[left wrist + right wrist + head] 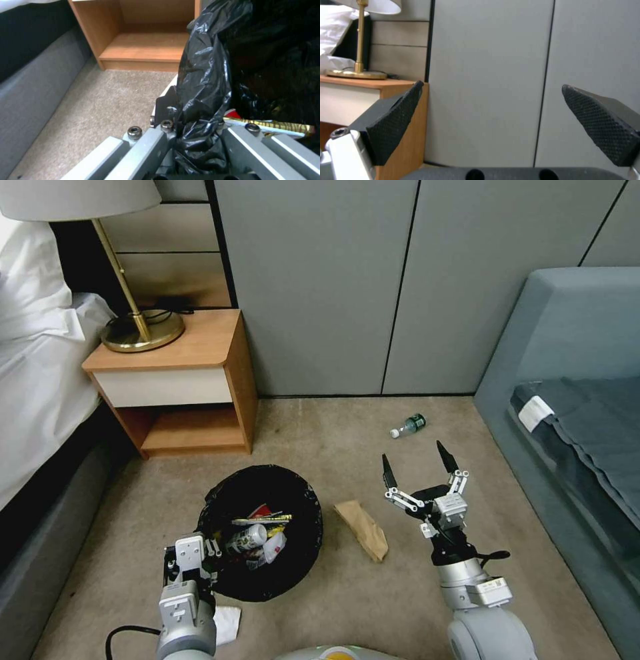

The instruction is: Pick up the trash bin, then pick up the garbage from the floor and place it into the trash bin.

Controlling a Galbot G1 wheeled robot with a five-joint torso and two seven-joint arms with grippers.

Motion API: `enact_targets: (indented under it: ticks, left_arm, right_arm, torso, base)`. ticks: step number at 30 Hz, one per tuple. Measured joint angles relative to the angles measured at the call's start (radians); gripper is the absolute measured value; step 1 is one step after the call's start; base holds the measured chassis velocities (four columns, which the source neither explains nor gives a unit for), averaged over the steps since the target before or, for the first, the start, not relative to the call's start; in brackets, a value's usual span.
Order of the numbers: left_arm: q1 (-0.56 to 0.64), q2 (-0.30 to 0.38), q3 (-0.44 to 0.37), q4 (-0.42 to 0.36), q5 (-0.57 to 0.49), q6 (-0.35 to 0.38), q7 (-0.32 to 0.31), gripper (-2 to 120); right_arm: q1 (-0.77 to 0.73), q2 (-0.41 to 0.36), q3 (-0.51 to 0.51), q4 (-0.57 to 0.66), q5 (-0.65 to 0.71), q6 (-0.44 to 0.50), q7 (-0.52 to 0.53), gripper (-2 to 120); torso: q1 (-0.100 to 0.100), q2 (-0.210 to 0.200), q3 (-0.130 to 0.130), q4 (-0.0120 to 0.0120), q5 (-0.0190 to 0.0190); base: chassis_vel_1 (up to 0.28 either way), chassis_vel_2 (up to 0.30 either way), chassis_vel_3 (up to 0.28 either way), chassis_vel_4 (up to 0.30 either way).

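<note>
Nearest the head camera, the left gripper [200, 553] is clamped on the left rim of the small round trash bin lined with a crinkly black bag [293, 500]; in the left wrist view its fingers [166, 110] pinch the folded black liner [203, 82] with no gap between them. Just beside that arm a crumpled white tissue [227, 623] lies on the beige carpet [320, 447]. Inside the bin sit a yellow and foil snack wrapper [261, 520], a small plastic bottle with a pale label [245, 538], a bit of red paper packet [260, 510] and white scraps.

To the right of the bin, apart from it, a crumpled brown paper bag [362, 529] lies flat on the carpet. The right gripper [420, 468] hangs just beside the bag's far end with its two black textured fingers [391, 125] spread wide and nothing between them. Farther off, near the grey panelled wall [333, 280], a small green-tinted plastic bottle with a white cap [408, 426] lies on its side.

A wooden bedside table with a white drawer [180, 380] stands beyond the bin, carrying a brass lamp [137, 323]
</note>
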Motion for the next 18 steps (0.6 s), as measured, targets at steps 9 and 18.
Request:
enact_targets:
  ticks: [9,18]
  left_arm:
    - [0.000,0.000,0.000,0.000,0.000,0.000,0.000,1]
    - [0.000,0.000,0.000,0.000,0.000,0.000,0.000,1]
  right_arm:
    - [0.012,-0.004,0.005,-0.003,-0.002,0.019,-0.023,100]
    - [0.116,-0.092,-0.067,-0.086,0.040,-0.176,0.000,100]
  torso:
    - [0.000,0.000,0.000,-0.0001,0.0000]
    - [0.000,0.000,0.000,0.0002,0.0002]
  base:
    - [-0.011,0.015,0.012,-0.014]
    - [0.000,0.000,0.000,0.000]
